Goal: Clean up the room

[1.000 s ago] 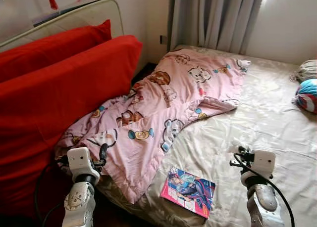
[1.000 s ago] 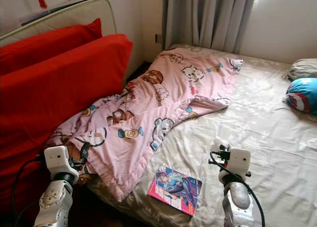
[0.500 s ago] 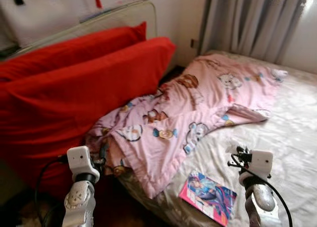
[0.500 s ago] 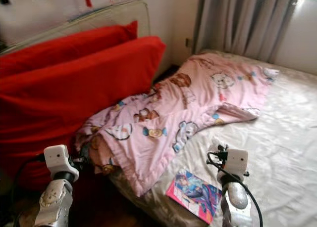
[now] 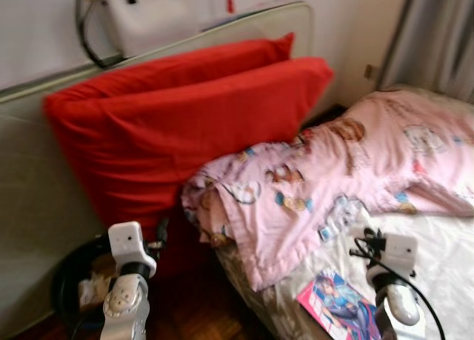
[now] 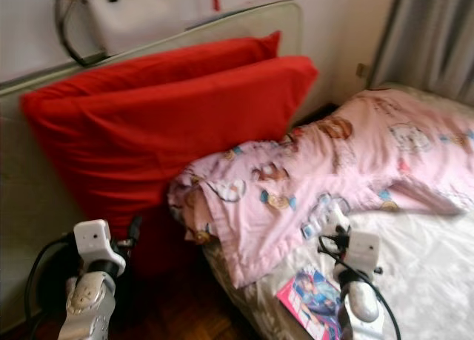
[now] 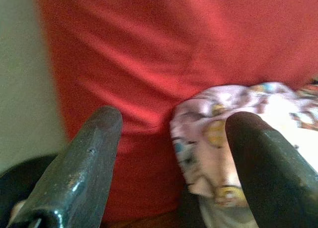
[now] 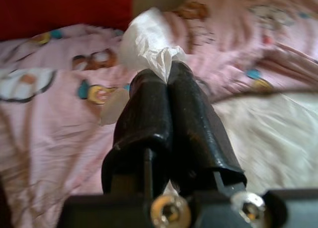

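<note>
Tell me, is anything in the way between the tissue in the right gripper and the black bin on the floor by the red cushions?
Yes. The right gripper, shut on the white tissue, hangs above the bed. The corner of the pink blanket and the bed edge lie between it and the black bin down at the robot's left, where the open left gripper hangs.

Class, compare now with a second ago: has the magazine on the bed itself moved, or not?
No. The magazine still lies just beyond the pink quilt's lower corner on the white sheet; the camera turned left, shifting the whole picture.
</note>
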`<state>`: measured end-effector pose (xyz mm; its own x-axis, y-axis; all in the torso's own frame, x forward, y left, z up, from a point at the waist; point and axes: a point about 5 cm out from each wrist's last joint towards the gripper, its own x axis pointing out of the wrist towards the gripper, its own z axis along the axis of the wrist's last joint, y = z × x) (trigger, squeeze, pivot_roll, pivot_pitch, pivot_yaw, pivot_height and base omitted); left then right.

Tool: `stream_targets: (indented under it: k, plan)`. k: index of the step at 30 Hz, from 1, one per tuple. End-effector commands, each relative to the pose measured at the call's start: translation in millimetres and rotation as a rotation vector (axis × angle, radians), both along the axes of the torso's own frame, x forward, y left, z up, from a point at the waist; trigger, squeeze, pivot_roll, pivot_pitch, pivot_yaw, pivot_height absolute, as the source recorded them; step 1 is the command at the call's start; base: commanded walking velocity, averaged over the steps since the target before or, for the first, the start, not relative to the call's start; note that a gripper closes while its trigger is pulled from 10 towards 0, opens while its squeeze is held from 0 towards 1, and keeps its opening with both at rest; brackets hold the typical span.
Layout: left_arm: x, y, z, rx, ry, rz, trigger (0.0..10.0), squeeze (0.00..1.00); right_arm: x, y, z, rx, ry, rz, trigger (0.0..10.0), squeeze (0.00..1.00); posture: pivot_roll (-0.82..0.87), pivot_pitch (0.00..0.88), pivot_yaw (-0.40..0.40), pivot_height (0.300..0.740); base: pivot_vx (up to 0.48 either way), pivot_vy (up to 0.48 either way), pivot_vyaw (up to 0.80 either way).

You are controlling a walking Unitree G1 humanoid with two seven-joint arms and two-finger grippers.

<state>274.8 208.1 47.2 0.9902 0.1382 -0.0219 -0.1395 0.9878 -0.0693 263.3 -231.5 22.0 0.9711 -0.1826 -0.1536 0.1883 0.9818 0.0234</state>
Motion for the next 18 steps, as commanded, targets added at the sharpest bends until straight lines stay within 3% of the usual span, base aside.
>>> stream_targets:
  k: [1, 16, 18]
  plan:
    - [-2.7, 5.3, -2.4, 0.014, 0.017, 0.011, 10.0, 0.0, 1.9, 9.0, -2.9, 0.032, 0.011, 0.009, 10.0, 0.0, -0.1, 0.0, 0.041, 0.74, 0.0, 0.0, 0.0]
    - [-8.4, -1.1, -11.2, 0.023, 0.055, -0.022, 10.0, 0.0, 0.4, 5.4, -6.3, 0.041, 0.026, -0.009, 10.0, 0.0, -0.1, 0.0, 0.03, 0.74, 0.0, 0.0, 0.0]
    - [-7.9, -1.0, -11.5, 0.021, 0.058, -0.019, 10.0, 0.0, 0.4, 4.9, -6.6, 0.038, 0.029, -0.007, 10.0, 0.0, -0.1, 0.0, 0.028, 0.74, 0.0, 0.315, 0.0]
